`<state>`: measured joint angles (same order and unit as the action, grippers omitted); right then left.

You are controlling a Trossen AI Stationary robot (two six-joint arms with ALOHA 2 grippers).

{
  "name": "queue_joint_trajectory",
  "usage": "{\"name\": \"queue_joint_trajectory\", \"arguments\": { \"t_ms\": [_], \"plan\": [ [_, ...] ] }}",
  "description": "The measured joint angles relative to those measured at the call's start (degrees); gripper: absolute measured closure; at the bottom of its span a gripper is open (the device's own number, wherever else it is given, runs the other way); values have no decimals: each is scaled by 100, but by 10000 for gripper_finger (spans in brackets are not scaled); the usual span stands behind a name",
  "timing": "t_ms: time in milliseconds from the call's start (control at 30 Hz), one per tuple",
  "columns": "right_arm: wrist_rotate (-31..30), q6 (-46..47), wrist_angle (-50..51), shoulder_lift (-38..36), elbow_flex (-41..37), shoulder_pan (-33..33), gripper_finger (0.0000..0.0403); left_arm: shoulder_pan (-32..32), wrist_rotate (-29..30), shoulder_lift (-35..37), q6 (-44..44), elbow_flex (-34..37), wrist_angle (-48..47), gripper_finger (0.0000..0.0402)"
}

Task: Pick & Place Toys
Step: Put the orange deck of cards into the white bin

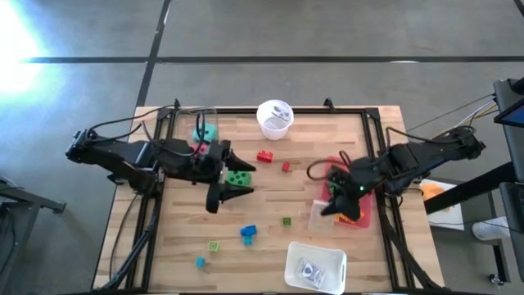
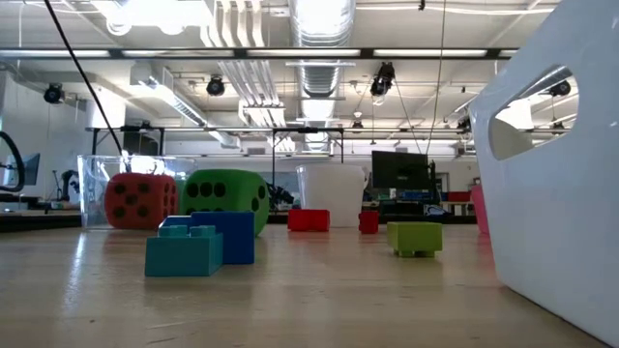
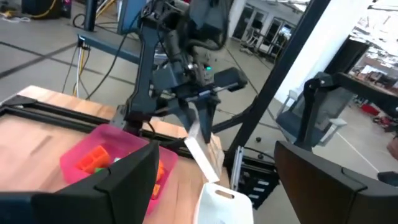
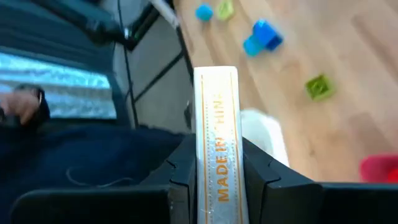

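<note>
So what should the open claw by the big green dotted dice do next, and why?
Probably lower the left gripper around the green black-dotted die: from above, its open fingers straddle the die, which sits ungripped.

White tray point(image 2: 556, 184) cut off at low view's edge, red die point(image 2: 141, 201) in front of clear box

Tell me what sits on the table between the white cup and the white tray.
In the high view, two red bricks lie just below the white cup, and one small green brick lies just above the white tray; otherwise bare wood.
</note>
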<state>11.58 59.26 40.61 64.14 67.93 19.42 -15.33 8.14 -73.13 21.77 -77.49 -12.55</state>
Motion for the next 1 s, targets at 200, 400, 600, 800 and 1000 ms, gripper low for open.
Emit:
{"name": "queue_joint_trajectory", "arguments": {
  "t_ms": [200,400,600,800,1000],
  "plan": [
    [99,67,-23,2,-318,486,345,0,-14,23,76,4,-244,82],
    [143,-366,-521,2,-919,934,345,0,-15,23,77,4,-282,82],
    [502,-350,-1927,7,-1861,1113,345,4,-15,24,144,17,-289,82],
    [506,-395,-2848,9,-2718,1106,345,4,-16,24,262,26,-323,82],
    [543,-767,-3208,11,-2985,1106,345,4,-15,24,379,31,-381,82]
  ]
}}
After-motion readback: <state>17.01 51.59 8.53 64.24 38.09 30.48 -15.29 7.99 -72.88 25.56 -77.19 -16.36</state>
